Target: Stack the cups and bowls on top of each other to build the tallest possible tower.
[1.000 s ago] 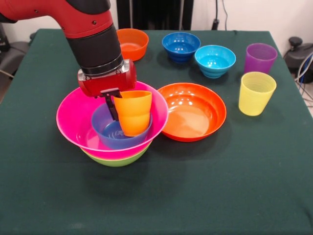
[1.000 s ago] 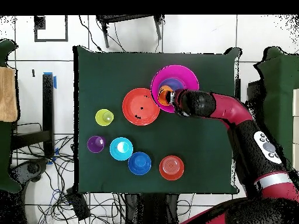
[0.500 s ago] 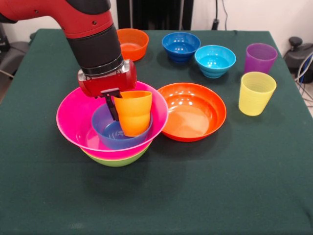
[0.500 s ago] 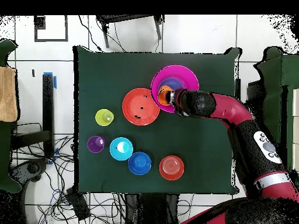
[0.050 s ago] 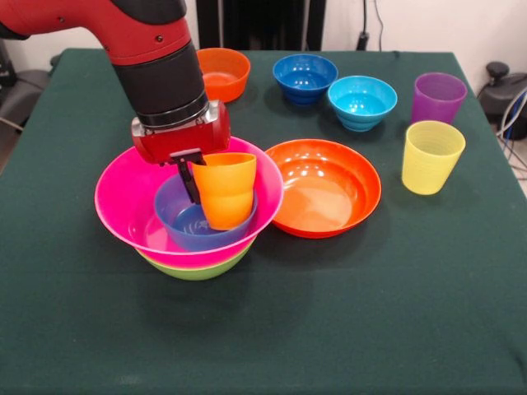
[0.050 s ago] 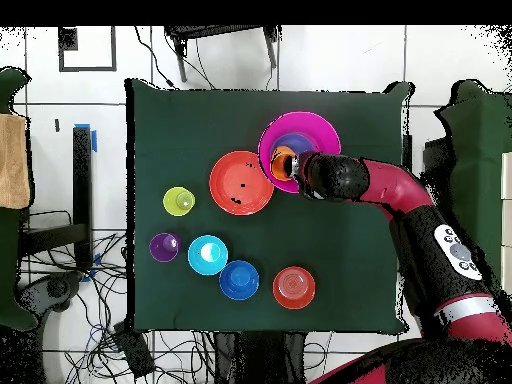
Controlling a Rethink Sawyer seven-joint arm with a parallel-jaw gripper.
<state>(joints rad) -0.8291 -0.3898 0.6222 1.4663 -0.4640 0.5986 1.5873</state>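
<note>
You are in the middle of seating the orange cup (image 5: 224,188) on the tower (image 5: 189,210). The tower so far is the lime green bowl (image 5: 198,267) at the bottom, the big pink bowl (image 5: 132,202) nested in it, and a small dark blue bowl (image 5: 183,222) sitting inside the pink one. The cup stands with its base down in that blue bowl, leaning slightly, mouth up.

The gripper (image 5: 194,177) reaches down at the cup's rim. One dark finger shows against the outside of the cup wall on the side toward the pink bowl's middle; the other is hidden, and from where the cup sits it most likely lies inside the mouth, so the fingers look narrowly closed, pinching the wall. In the overhead view the wrist covers that part of the cup (image 6: 283,163).

Your next move, as I judge it, is to let the cup settle flat, spread the fingers just enough to free the wall, and lift straight up so the rim is not dragged.

Still loose on the desk (image 5: 346,313): the shallow orange bowl (image 5: 323,187) just beside the tower, the small orange bowl (image 5: 223,73), blue bowl (image 5: 305,78), cyan bowl (image 5: 361,102), purple cup (image 5: 437,98) and yellow cup (image 5: 432,156).
</note>
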